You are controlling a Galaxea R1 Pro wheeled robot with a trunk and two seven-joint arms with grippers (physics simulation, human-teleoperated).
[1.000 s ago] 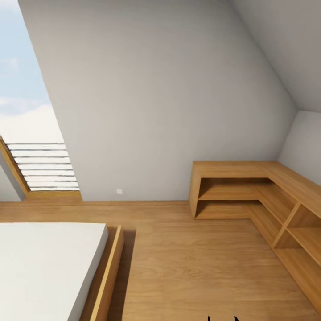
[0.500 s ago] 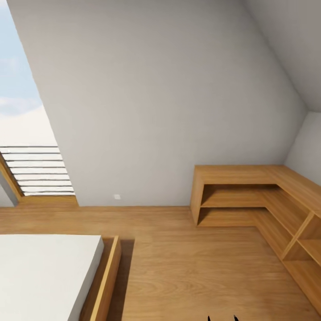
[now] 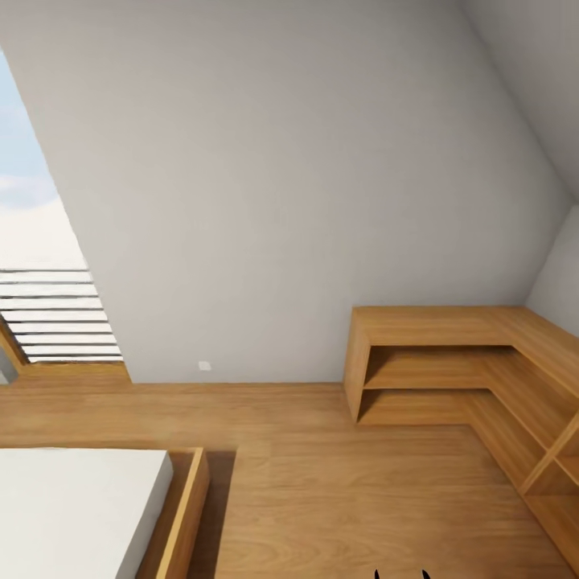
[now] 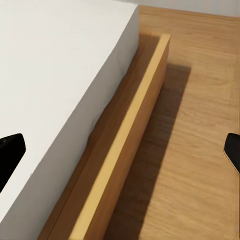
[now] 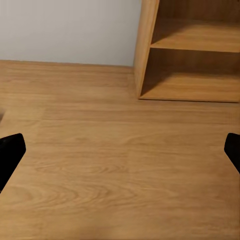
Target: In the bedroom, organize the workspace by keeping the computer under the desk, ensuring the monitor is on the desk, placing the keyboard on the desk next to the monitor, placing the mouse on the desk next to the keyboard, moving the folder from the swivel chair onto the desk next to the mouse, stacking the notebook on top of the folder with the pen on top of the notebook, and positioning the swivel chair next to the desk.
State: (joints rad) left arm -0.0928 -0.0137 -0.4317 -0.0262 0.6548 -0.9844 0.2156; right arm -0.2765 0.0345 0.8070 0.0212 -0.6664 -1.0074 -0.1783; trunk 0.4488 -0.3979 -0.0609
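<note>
Hanging spread wide with nothing between its fingers, the left hand (image 4: pixel 120 150) shows only two black fingertips (image 4: pixel 10 150) at opposite edges of its wrist view, and between them lie the white mattress (image 4: pixel 55 75), the light-wood bed frame (image 4: pixel 125 140) and a strip of plank floor (image 4: pixel 200 125). The right hand (image 5: pixel 120 150) is equally wide apart and empty, looking over bare wooden floor (image 5: pixel 110 160) toward the end of a low open shelf unit (image 5: pixel 195 55) that stands against the grey wall (image 5: pixel 65 30). In the head view two small black tips (image 3: pixel 400 573) poke up at the bottom edge; I cannot tell which arm they belong to. Beyond them the floor runs to the sloped wall (image 3: pixel 281 185), with the bed corner (image 3: pixel 181 507) to the left, the L-shaped shelving (image 3: pixel 450 354) to the right, and a slanted window with slats (image 3: pixel 48 314) at far left. None of the task's things appear here: no computer, monitor, keyboard or swivel chair, and no work surface, so the robot seems to be in transit and nothing of the arranging can be judged. The likely trouble is navigational. Rolling on toward this blank wall would gain nothing, and a turn made too tightly could swing the left arm into the bed frame or the base into the shelving, since both sit near the path and the cameras see little of the robot's own sides.
</note>
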